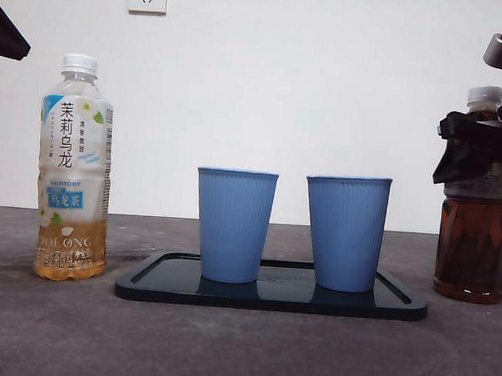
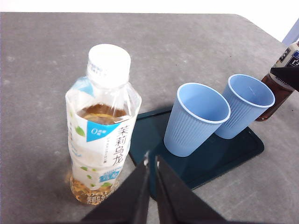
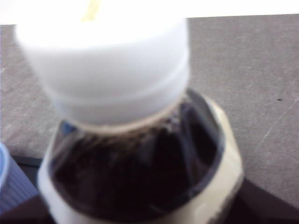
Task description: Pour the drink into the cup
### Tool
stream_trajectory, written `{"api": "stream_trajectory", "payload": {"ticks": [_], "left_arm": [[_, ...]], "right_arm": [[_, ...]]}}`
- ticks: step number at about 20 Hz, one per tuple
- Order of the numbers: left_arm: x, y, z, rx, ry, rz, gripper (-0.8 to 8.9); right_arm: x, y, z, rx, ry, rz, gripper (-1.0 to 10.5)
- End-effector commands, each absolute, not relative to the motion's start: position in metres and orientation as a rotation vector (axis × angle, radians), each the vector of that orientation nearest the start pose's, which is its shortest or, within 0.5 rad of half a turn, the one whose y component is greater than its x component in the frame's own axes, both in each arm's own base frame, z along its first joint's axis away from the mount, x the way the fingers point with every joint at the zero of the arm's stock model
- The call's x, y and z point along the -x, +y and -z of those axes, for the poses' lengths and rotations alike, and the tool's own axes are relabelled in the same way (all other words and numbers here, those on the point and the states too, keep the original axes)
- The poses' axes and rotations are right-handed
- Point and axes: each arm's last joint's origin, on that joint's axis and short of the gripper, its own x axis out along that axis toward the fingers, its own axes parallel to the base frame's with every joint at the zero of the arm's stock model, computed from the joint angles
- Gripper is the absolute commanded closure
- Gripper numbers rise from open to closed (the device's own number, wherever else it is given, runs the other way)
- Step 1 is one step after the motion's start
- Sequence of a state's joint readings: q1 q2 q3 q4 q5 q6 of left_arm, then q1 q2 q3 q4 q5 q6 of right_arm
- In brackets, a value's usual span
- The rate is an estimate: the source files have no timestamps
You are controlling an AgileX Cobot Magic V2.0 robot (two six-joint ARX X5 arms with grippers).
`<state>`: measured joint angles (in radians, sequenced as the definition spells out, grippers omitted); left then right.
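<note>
On the grey bench [image 1: 241,349] a dark tray [image 1: 270,298] lay in the middle, and two blue cups stood upright on it side by side, a small gap between them: the left cup [image 1: 234,225] and the right cup [image 1: 345,234]. Both looked empty from the left wrist view.

Toward the bench's left edge, just off the tray's left end, an oolong tea bottle [image 1: 74,169] stood upright with its white cap on and pale tea inside. The left hand [image 2: 150,163] hung near that bottle, apart from it, its two black jaws drawn almost together with only a thin slit between them and nothing held.

Near the bench's right edge, just past the tray's right end, stood the dark drink bottle [image 1: 472,253], upright, capped in white, filled with deep brown liquid. The right hand [image 1: 479,147] was at that bottle's upper part, below the cap, its black body across the shoulder. In the right wrist view the bottle's cap and shoulder filled nearly the whole picture, blurred, and the jaws themselves were hidden, so I could not tell whether they had closed on the bottle or merely stood around it.
</note>
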<state>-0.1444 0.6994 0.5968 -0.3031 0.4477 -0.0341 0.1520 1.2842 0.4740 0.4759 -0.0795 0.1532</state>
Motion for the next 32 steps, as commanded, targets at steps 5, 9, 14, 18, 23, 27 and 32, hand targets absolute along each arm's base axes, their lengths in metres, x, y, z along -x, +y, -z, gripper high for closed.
{"api": "stream_trajectory", "payload": {"ticks": [5, 9, 14, 18, 23, 27, 32], "left_arm": [[-0.152, -0.035, -0.276, 0.071, 0.392, 0.589, 7.84], [-0.152, -0.035, -0.275, 0.071, 0.392, 0.589, 7.84], [-0.152, -0.035, -0.275, 0.071, 0.393, 0.589, 7.84], [-0.152, -0.035, -0.275, 0.071, 0.392, 0.589, 7.84], [-0.152, -0.036, -0.276, 0.074, 0.392, 0.592, 7.85], [-0.152, -0.038, -0.275, 0.073, 0.399, 0.606, 7.85], [-0.151, -0.041, -0.275, 0.072, 0.401, 0.625, 7.85]], "right_arm": [[-0.242, 0.040, -0.199, -0.071, 0.337, -0.199, 7.5], [-0.236, 0.041, -0.236, 0.072, 0.486, -0.136, 7.5], [-0.229, 0.063, -0.277, 0.243, 0.664, -0.233, 7.5], [-0.221, 0.085, -0.291, 0.434, 0.756, -0.250, 7.5], [-0.223, 0.118, -0.294, 0.734, 0.846, -0.231, 7.5], [-0.234, 0.142, -0.290, 0.932, 0.885, -0.186, 7.5], [-0.247, 0.161, -0.272, 1.198, 0.917, -0.090, 7.5]]}}
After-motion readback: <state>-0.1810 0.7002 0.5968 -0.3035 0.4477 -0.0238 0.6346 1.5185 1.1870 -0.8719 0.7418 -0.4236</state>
